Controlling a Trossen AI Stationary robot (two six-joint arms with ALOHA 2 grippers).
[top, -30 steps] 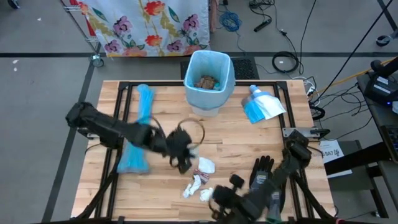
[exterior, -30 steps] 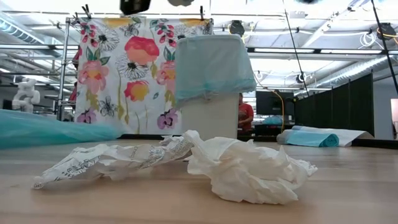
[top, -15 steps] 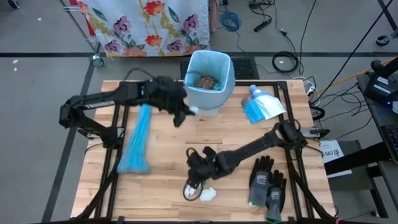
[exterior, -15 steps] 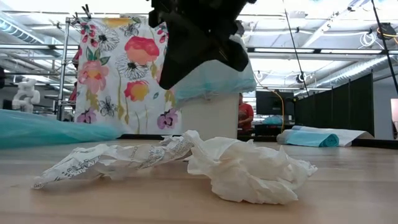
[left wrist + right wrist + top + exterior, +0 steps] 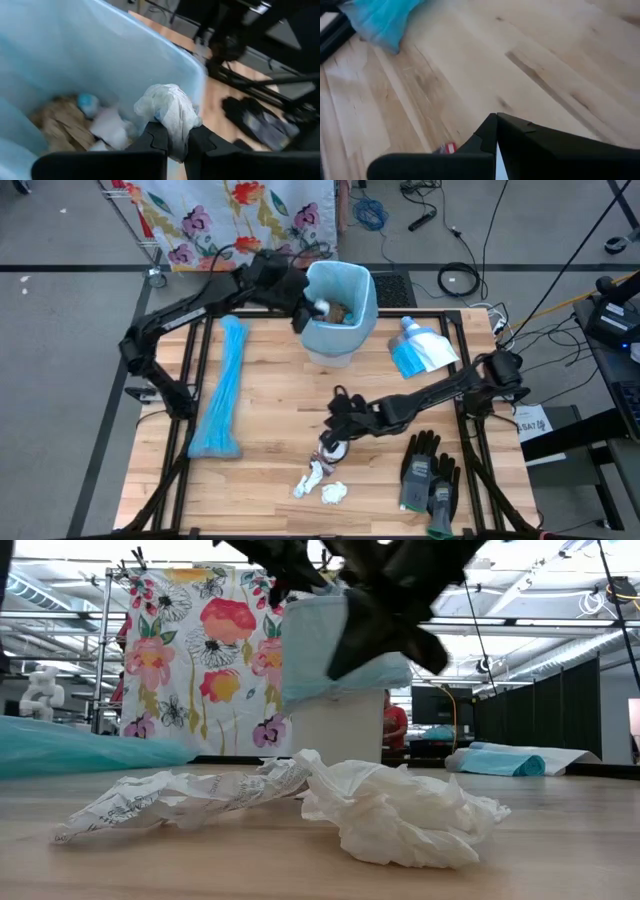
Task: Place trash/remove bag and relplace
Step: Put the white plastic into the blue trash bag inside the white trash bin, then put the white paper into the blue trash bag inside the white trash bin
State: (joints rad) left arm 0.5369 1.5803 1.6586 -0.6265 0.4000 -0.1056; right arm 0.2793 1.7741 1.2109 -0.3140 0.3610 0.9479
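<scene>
Hanging over the lined bin [image 5: 337,300] at the desk's [image 5: 270,420] far edge, the left end effector [image 5: 312,308] pinches a white tissue wad [image 5: 170,107] directly above the trash inside. Nearer the front scraps [image 5: 320,480], the right end effector [image 5: 335,442] hovers closed and empty.

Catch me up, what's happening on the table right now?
The left gripper holds a white tissue wad over the lined bin, not yet dropped. The right gripper, fingers shut, is down by the scraps near the front edge. Gloves lie beside them.
</scene>
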